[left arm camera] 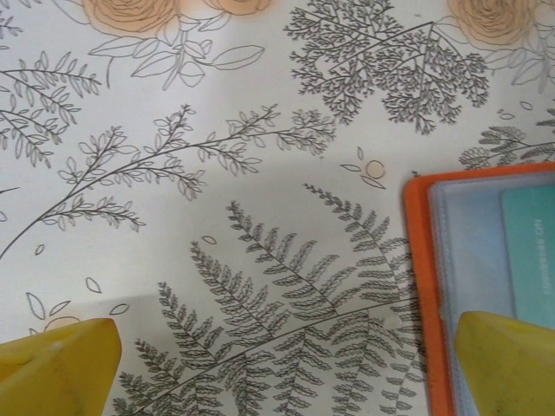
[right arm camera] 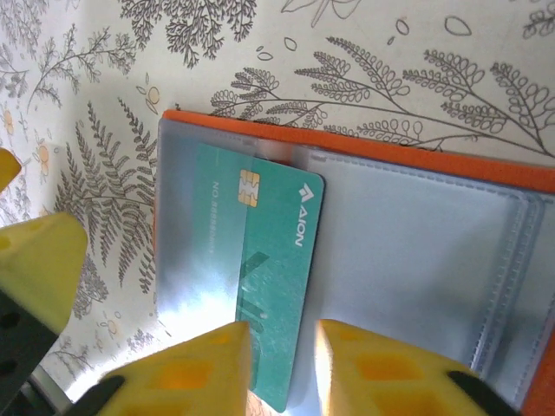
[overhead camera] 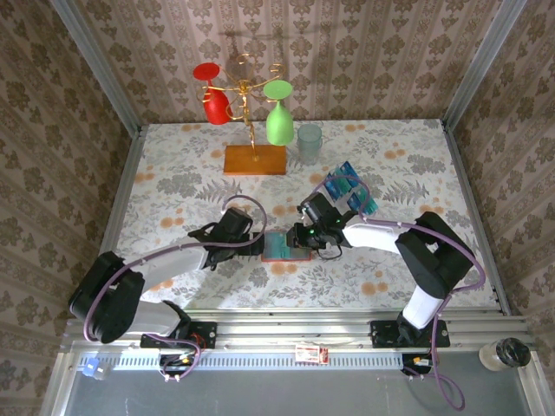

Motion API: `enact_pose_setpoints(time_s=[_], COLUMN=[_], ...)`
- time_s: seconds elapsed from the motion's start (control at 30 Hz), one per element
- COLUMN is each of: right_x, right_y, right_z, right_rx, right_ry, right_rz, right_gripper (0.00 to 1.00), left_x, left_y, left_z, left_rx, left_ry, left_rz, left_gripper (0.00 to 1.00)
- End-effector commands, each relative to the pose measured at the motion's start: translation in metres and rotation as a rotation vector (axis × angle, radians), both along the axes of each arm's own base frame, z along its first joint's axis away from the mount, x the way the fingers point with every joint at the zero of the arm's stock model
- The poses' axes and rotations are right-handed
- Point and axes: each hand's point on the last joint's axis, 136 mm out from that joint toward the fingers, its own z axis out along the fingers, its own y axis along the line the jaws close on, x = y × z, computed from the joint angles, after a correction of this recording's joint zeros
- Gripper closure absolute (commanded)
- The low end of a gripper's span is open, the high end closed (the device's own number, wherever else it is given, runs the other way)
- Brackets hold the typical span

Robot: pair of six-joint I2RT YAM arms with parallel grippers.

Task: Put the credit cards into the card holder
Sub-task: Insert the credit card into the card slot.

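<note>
AION lettering [right arm camera: 303, 215] on teal credit card [right arm camera: 260, 251] legible from right wrist, blurred from above, right gripper [right arm camera: 284, 364] at 6 o'clock, grip indeterminate, left gripper [left arm camera: 282, 347] spread wide, empty

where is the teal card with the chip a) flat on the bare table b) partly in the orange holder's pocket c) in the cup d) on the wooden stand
b: the teal card lies partly tucked into the open card holder, its right side sticking out.
</note>
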Motion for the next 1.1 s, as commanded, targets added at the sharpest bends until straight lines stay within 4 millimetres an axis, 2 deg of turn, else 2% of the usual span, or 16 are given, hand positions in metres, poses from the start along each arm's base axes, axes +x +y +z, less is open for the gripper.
enact_pose_setpoints(time_s=[0.0,0.1,0.23,0.5,0.77,0.9,1.07], right_x=[-0.002,0.000,0.002,0.004,0.003,0.004,0.006], right_y=[-0.005,0.000,0.007,0.018,0.038,0.046,0.050], right_z=[0.002,0.001,-0.003,-0.019,-0.025,-0.022,-0.007], right_rx=[-0.064,-0.059,-0.060,-0.075,-0.065,-0.040,-0.012], right_ry=[-0.001,0.005,0.017,0.048,0.070,0.076,0.059], right_rz=[0.032,0.039,0.050,0.073,0.094,0.094,0.101], right_gripper=[0.80,0.86,0.89,0.90,0.93,0.94,0.94], left_x=[-0.009,-0.010,-0.010,-0.011,-0.012,-0.012,-0.012], left_y=[0.008,0.010,0.011,0.006,0.002,0.001,-0.001], left_z=[-0.010,-0.017,-0.024,-0.035,-0.042,-0.043,-0.041], left_rx=[0.029,0.042,0.066,0.090,0.081,0.073,0.069], left_ry=[0.039,0.055,0.076,0.118,0.133,0.131,0.126], left_rz=[-0.014,-0.012,-0.020,-0.056,-0.064,-0.063,-0.064], left_gripper=[0.00,0.00,0.00,0.00,0.00,0.00,0.00])
